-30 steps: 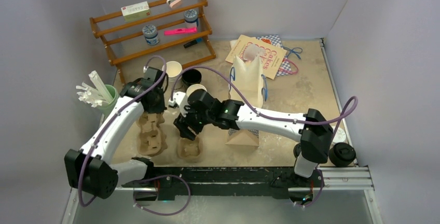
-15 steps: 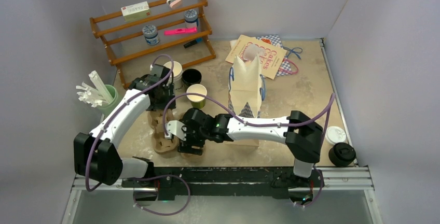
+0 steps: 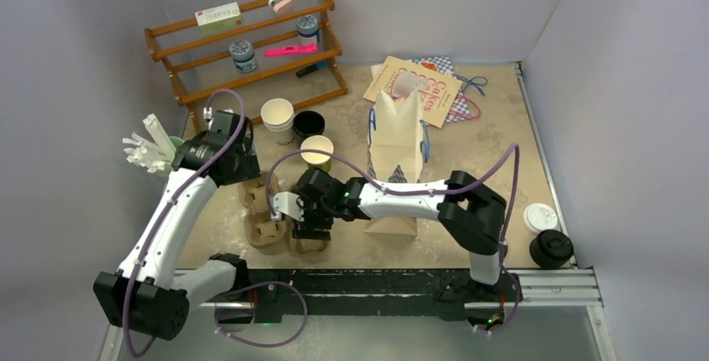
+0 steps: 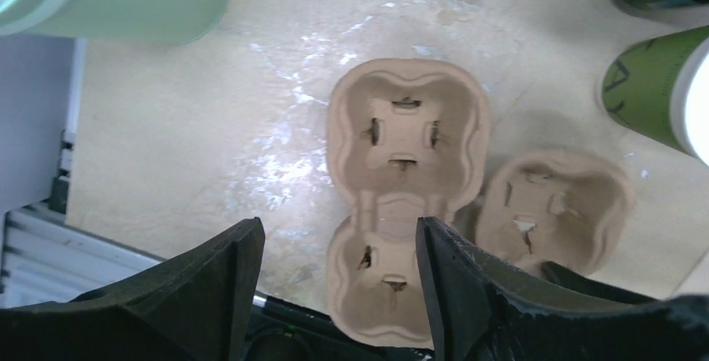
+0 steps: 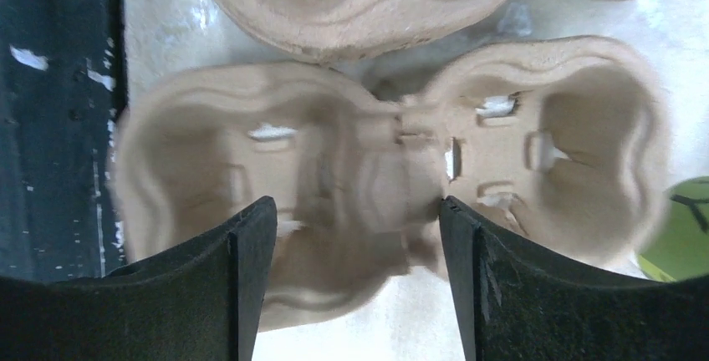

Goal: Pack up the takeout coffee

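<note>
The takeout coffee cup (image 3: 308, 123), small and black, stands open near the rack; its black sip lid (image 3: 552, 248) lies far right by the front rail. My left gripper (image 3: 241, 170) hangs open above a brown pulp cup carrier (image 4: 407, 139), nothing between its fingers (image 4: 221, 286). My right gripper (image 3: 305, 219) is open low over a second carrier (image 5: 393, 169), its fingers either side of the carrier's middle and not closed on it. Both carriers (image 3: 266, 215) lie side by side near the table's front edge.
A green cup (image 3: 317, 152) and stacked white cups (image 3: 277, 119) stand beside the black cup. A white paper bag (image 3: 395, 139) stands upright mid-table, its own brown base (image 3: 393, 223) in front. A white lid (image 3: 539, 217), a stirrer holder (image 3: 163, 156) and a wooden rack (image 3: 251, 43) ring the area.
My left gripper opened, let go of the carrier and drew back to the left. My right gripper came down toward the front edge over the near carrier.
</note>
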Available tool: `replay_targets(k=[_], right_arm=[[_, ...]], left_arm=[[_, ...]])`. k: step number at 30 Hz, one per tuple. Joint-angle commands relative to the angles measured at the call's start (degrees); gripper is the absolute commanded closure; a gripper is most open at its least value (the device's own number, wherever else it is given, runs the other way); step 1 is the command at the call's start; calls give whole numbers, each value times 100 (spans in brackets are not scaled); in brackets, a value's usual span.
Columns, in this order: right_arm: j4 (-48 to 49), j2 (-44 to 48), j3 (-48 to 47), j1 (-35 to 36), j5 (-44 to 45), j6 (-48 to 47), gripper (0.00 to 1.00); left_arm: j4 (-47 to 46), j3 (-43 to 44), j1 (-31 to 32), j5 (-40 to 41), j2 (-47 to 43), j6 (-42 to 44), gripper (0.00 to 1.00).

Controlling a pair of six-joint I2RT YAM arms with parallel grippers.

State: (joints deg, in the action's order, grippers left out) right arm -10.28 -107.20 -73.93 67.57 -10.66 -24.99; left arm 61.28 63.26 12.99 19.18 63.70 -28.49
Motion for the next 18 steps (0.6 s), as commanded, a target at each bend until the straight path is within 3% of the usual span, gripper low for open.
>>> replay_targets(k=[1,7,15,18], right_arm=[[-71,-266,-183,-22,-278,-343,28],[-138,-626,-477,-53,-86,-422,34],[-423,-443,-856,-53,46,-456,61],[-444,-17,-682,-52,109,-362,63]], left_arm=[[483,15,-62,639,-456,-225,31],[596,28,-69,664,-783,-180,31],[642,63,-68,584,-907,-52,31],[618,48,-67,519,-930,-51,31]])
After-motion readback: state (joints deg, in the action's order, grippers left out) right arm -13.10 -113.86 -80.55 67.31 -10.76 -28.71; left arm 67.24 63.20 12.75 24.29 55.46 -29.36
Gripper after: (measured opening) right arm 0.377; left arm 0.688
